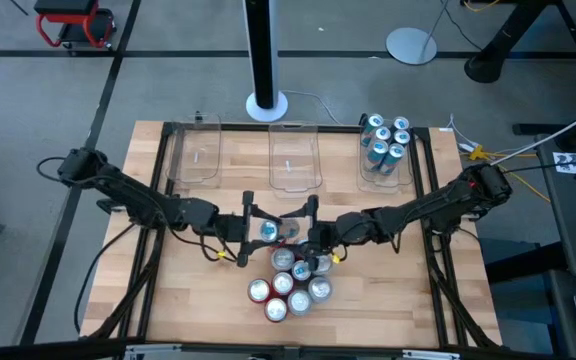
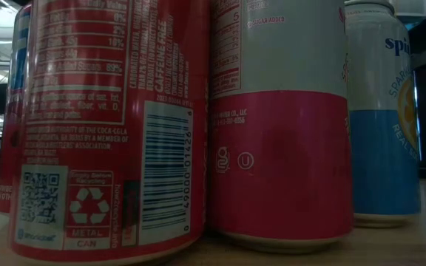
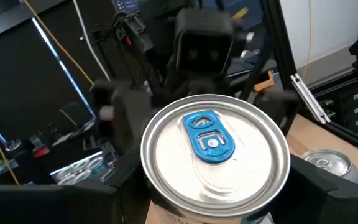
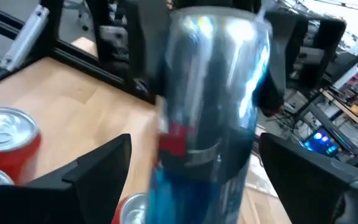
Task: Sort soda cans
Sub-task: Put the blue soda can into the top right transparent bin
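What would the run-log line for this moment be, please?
left gripper: shut on teal can | right gripper: open, beside it | right bin: teal cans | cluster: unsorted

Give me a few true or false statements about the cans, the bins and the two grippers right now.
1. The left gripper holds a blue-tabbed can. True.
2. The right bin has teal cans in it. True.
3. The middle bin is full of red cans. False: it holds no cans.
4. The right gripper is shut. False: its fingers stand wide, either side of the can.
5. Unsorted cans stand clustered at the table's near edge. True.
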Controlling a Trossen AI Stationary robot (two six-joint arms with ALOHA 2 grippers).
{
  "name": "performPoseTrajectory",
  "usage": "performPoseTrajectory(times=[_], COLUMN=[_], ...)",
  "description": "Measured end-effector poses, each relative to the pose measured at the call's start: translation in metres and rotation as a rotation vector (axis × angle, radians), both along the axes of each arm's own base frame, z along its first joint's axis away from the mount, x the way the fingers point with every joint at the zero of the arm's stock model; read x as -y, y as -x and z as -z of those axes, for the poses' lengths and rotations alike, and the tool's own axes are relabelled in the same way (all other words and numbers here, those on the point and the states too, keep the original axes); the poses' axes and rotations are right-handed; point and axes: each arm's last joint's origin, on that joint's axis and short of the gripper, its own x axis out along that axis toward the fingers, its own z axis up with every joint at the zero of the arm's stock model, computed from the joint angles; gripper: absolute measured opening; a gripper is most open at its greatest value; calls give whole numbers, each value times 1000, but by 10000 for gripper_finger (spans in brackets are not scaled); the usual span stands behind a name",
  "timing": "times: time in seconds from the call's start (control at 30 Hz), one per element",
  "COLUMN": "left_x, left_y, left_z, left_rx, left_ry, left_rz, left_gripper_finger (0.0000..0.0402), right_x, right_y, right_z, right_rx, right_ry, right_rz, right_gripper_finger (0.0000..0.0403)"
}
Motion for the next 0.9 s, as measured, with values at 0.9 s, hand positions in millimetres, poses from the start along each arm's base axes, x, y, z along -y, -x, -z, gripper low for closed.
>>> performPoseTrajectory(times=[0.9], left_x=[1], left_y=[-4], left_z=[2], left_rx=[-16], left_ry=[-35], left_rz=[-3], left_gripper_finger=[237], right_x=[5], right_y=[-12], right_z=[7], right_rx=[-7], right_ry=[5], right_rz=[6], right_gripper_finger=[219])
